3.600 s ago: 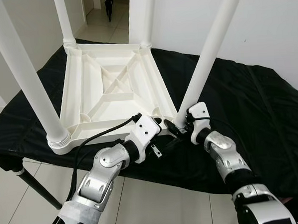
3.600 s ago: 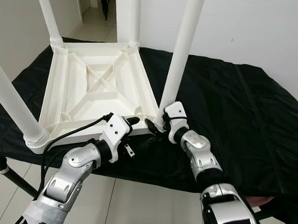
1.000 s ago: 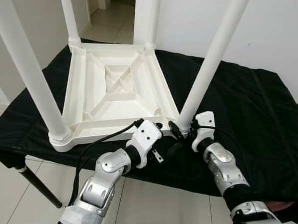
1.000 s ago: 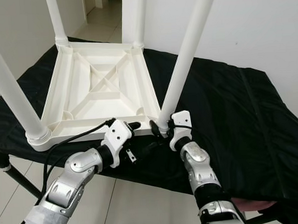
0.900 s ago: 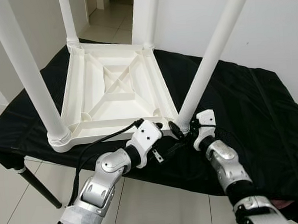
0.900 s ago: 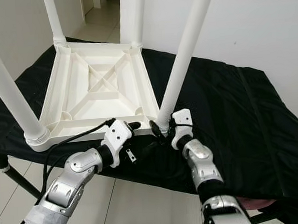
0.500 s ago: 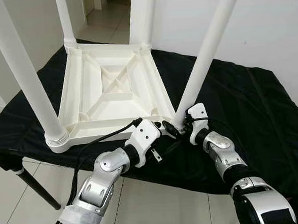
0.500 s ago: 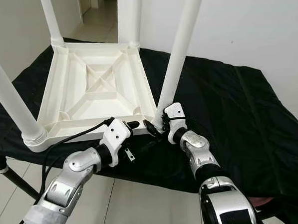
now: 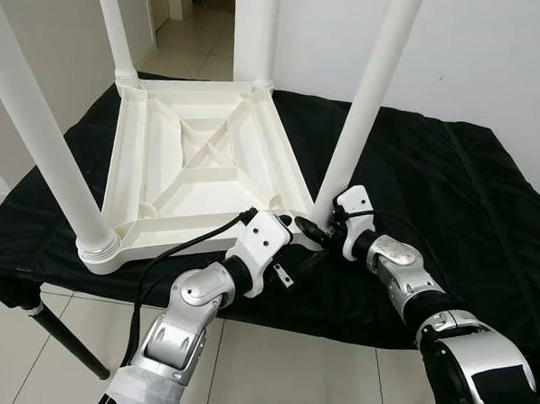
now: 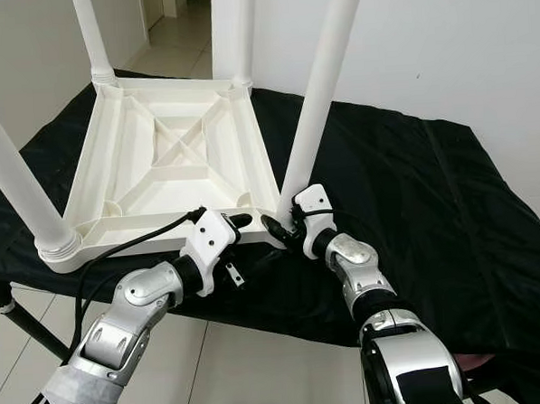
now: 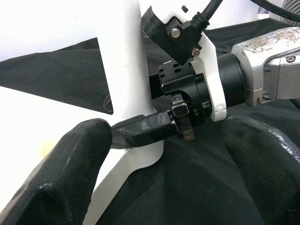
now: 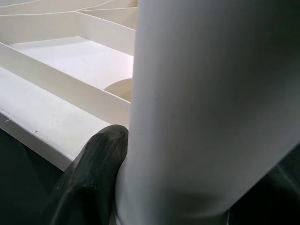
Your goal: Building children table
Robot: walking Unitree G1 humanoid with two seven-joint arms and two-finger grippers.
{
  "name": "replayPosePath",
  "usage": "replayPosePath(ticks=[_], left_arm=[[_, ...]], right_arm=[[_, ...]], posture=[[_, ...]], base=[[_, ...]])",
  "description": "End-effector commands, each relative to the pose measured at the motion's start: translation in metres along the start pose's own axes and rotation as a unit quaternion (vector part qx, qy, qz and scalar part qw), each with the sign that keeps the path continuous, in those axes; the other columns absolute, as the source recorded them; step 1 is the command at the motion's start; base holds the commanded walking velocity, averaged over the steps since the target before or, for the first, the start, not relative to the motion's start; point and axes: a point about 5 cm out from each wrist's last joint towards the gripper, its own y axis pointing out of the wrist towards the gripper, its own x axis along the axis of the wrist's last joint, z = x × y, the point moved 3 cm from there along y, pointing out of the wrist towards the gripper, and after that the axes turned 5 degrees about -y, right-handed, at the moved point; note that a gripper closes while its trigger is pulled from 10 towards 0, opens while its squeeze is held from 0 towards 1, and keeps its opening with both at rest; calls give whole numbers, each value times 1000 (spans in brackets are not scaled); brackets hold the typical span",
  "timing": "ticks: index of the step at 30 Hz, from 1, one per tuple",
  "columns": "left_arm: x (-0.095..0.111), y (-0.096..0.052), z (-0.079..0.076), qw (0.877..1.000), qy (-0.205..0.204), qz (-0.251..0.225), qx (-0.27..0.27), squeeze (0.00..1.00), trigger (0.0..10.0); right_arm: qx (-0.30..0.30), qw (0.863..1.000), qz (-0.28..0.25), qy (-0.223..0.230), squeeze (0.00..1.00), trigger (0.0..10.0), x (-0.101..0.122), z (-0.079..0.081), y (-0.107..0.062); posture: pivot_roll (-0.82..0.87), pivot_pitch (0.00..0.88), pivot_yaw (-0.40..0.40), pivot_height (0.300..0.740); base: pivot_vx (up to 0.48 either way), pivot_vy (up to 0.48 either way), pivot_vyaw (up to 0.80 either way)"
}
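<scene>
We see the right tool clamped on the foot of the near-right white plastic table leg, one black finger pressed flat against the tube where it enters the corner socket; the other finger is hidden behind the leg. Just beside it, our left tool stands spread, its two black fingertips apart and gripping nothing, one close to the edge of the upturned white plastic children's table. That table lies on the black-draped worktop, just beyond both tools. The leg tops run out of frame.
</scene>
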Motion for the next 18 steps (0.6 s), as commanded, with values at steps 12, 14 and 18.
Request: replayPosePath(ticks=[12,14,18], left_arm=[[1,4,2,1000,2,-3,18,0,10000],[1,4,3,1000,2,-4,19,0,10000],[2,5,2,1000,0,-6,19,0,10000]], right_arm=[[-89,994,19,52,0,10000,-16,-7,-8],[-127,990,13,57,0,10000,-14,-10,-7],[-218,973,13,73,0,10000,-11,-19,-7]], posture=[[2,0,-102,740],[2,0,-102,740],[-5,0,-102,740]], base=[[0,0,0],[0,0,0],[0,0,0]])
